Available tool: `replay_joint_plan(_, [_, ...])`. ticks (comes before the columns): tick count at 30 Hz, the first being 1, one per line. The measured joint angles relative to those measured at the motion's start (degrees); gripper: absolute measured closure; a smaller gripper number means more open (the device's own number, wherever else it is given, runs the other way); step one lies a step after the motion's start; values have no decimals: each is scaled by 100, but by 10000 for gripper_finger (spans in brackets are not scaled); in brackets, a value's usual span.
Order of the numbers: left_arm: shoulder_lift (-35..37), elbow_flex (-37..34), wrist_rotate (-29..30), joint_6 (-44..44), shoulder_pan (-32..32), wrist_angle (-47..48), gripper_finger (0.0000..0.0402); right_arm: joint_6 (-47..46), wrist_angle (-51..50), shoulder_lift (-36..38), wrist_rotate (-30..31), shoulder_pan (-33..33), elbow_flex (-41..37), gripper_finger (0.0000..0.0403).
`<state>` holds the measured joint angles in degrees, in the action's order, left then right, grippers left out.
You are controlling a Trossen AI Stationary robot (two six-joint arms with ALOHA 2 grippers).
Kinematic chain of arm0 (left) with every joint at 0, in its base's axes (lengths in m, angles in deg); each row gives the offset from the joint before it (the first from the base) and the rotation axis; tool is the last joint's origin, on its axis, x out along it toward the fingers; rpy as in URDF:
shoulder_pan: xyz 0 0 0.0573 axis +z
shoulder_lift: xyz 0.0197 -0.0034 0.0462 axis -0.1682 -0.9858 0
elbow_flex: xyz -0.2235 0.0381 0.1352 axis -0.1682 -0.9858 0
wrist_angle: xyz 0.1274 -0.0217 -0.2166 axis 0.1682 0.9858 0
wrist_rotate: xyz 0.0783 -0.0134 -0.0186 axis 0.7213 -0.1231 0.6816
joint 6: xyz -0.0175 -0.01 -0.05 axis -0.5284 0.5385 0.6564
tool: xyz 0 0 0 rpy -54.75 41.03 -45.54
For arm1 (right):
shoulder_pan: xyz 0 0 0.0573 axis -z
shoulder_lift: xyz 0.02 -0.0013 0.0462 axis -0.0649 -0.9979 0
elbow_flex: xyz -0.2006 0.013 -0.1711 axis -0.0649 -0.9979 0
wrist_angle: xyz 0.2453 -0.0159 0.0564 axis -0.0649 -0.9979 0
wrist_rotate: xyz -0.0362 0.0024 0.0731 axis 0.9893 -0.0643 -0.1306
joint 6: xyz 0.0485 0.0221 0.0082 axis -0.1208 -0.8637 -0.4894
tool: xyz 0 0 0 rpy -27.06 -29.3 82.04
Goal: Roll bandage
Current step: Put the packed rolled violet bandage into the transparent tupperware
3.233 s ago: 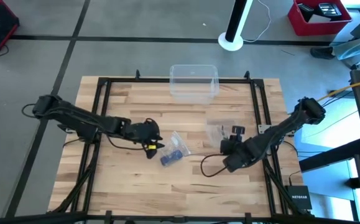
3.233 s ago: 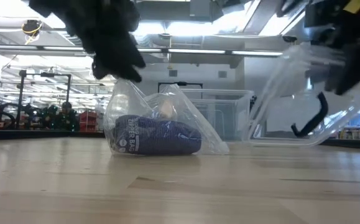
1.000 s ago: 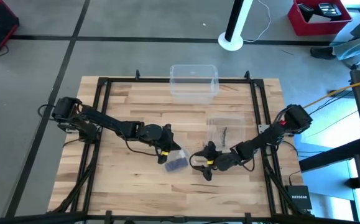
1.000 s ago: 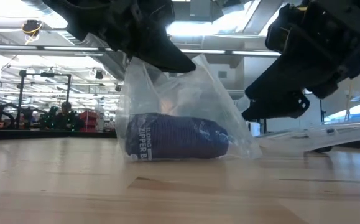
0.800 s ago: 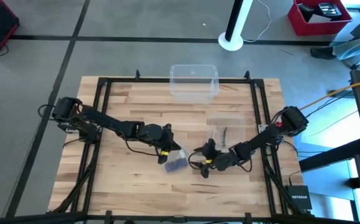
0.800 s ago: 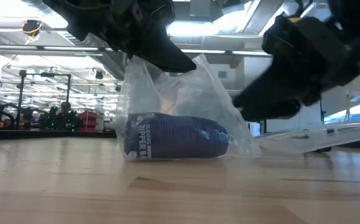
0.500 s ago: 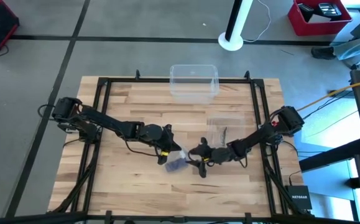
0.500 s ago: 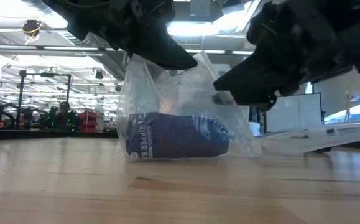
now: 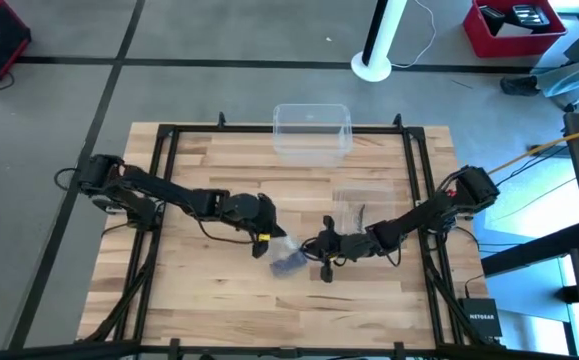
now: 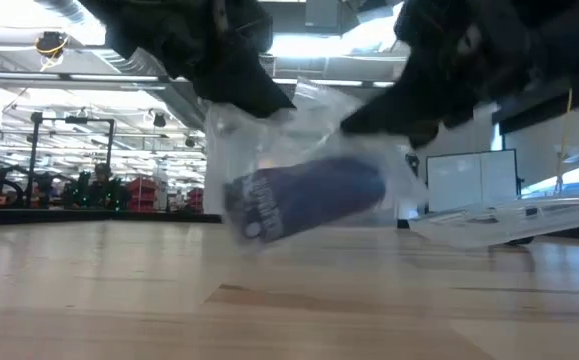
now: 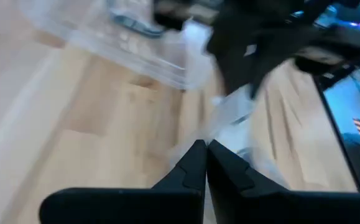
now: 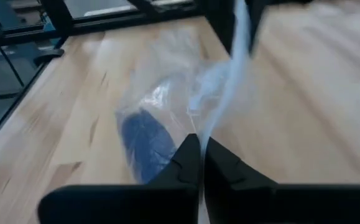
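The left gripper (image 9: 265,238) sits near the middle of the wooden worktop (image 9: 199,300), its 2 fingers (image 11: 191,167) pressed together on a fold of the clear plastic bag (image 10: 309,150). In the left wrist view the pinched film shows as a pale wisp rising from between the closed tips.

The right gripper (image 9: 321,246) reaches in from the other side, and its fingers (image 12: 189,155) are likewise clamped tight, with a thin strip of the same bag's edge running up from between them in the right wrist view. The 2 grippers face each other across the bag, each pinching an opposite side of its upper part.

The bandage (image 10: 304,200), a dark blue-purple roll, lies inside the bag. In the low view the roll hangs tilted in the film, its right end higher than its left, clear of the worktop surface, with white lettering on the bag at the lower end. In the high view the bandage (image 9: 289,264) appears as a small blue patch just below the line between the 2 grippers.

A clear plastic box (image 9: 312,131) stands at the far edge of the worktop, well apart from the bag. A flat clear lid (image 10: 514,222) with a dark handle rests beside the right arm.
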<state>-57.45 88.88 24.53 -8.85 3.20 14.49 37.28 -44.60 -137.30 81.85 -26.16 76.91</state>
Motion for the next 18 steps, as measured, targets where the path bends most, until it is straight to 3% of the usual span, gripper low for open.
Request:
replay_joint_plan(4, [266,2,-67,51,227,440,371,122,-1259,666,165,184,343,391])
replay_joint_plan(13, [1211,13,-12,-962,814,1599,257,1012,-4474,2002,641,1243,1793,395])
replay_joint_plan(18, [1865,4,739,-1381,1119,2646,243,1322,-6027,2294,898,2191,3042,397])
